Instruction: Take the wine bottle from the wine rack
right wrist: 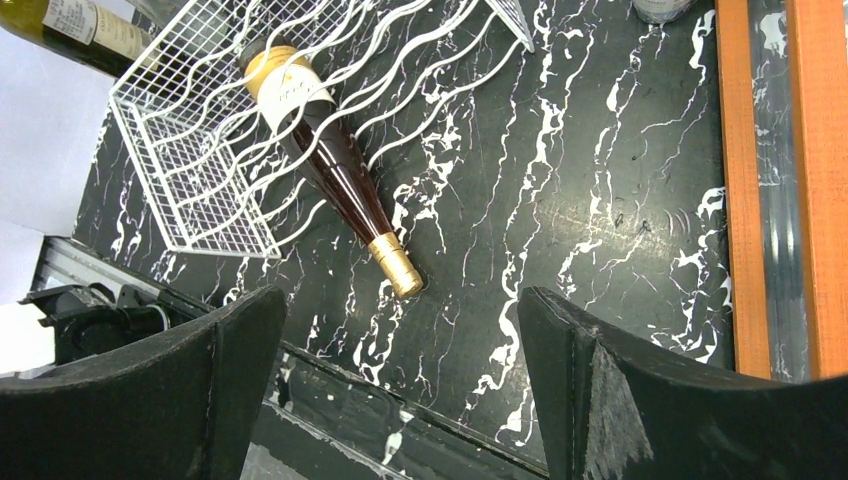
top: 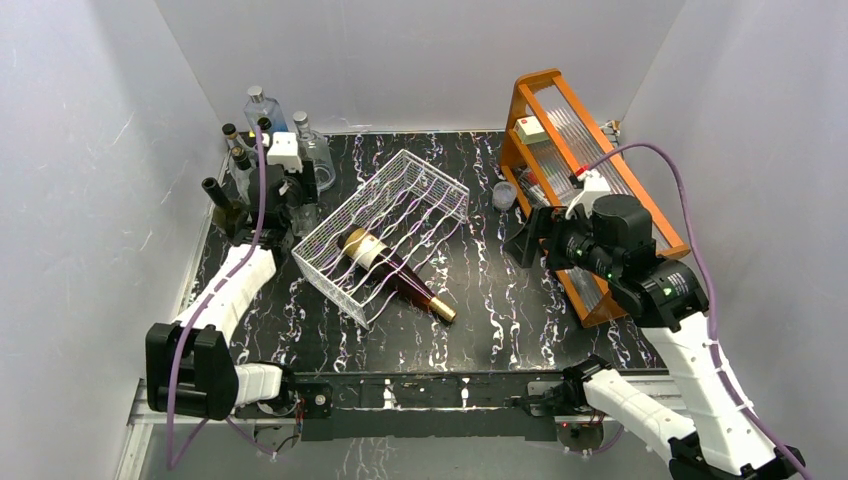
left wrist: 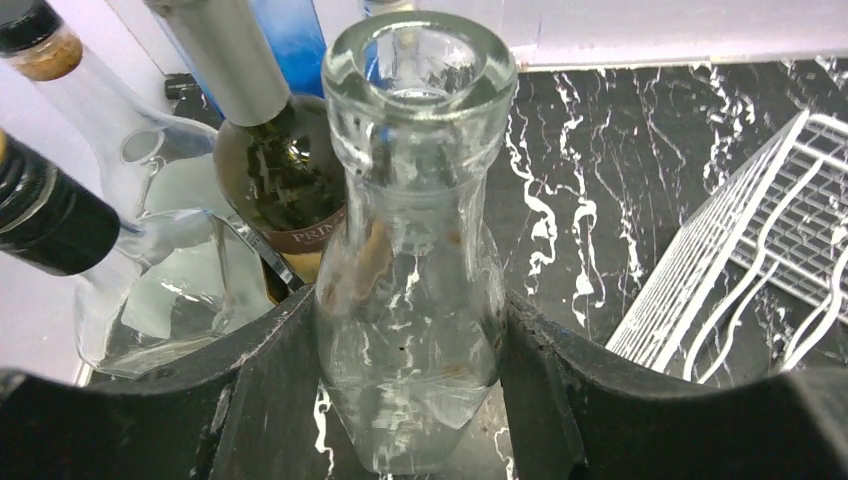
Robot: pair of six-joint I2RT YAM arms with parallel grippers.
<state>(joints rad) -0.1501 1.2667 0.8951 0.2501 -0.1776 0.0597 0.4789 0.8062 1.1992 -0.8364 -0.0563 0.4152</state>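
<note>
Wine bottle (top: 385,265) lies in the wine rack (top: 328,262), neck protruding.

Bare table (top: 500,290) between wine rack (top: 420,195) and orange frame (top: 538,80) is open: 1 free lane to the wine bottle (top: 395,272) neck poking out of the wires. Far-left corner jammed: bottle cluster (top: 265,125) packs around left gripper (left wrist: 410,390), clamped on clear bottle (left wrist: 415,250).

My table (top: 520,300) is black with white marble veins, kinda shiny under even light. Plain white walls box it in: back wall (top: 400,60) behind the orange wooden frame (top: 536,80), side wall (top: 770,120) just beside it, another wall (top: 90,180) well across from it.
</note>
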